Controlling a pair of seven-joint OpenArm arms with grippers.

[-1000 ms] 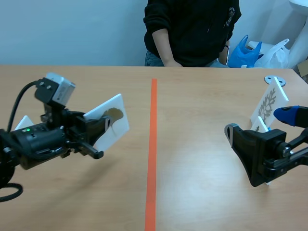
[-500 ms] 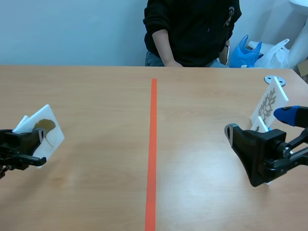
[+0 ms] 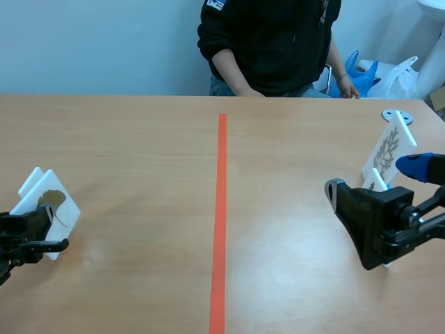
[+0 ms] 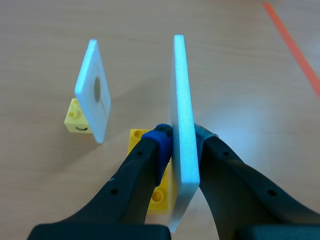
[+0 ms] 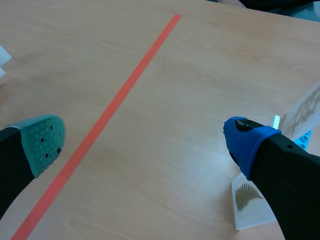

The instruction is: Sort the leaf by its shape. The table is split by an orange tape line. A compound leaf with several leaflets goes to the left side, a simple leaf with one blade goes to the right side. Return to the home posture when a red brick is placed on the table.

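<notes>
Left gripper [image 4: 182, 141] clamped on a thick white foam card [image 4: 182, 100] by the table's left edge. From the wrist the card is edge-on, its face hidden. The scene view shows a brown fan-shaped leaf [image 3: 50, 200], partly covered. A yellow studded brick [image 4: 159, 194] lies beneath. Beyond, a second card [image 4: 94, 92] stands upright. Right gripper [image 5: 145, 139] is spread wide.

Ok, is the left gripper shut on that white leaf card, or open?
Shut on it. The left gripper has the white leaf card pressed edge-on between its two fingers.
</notes>
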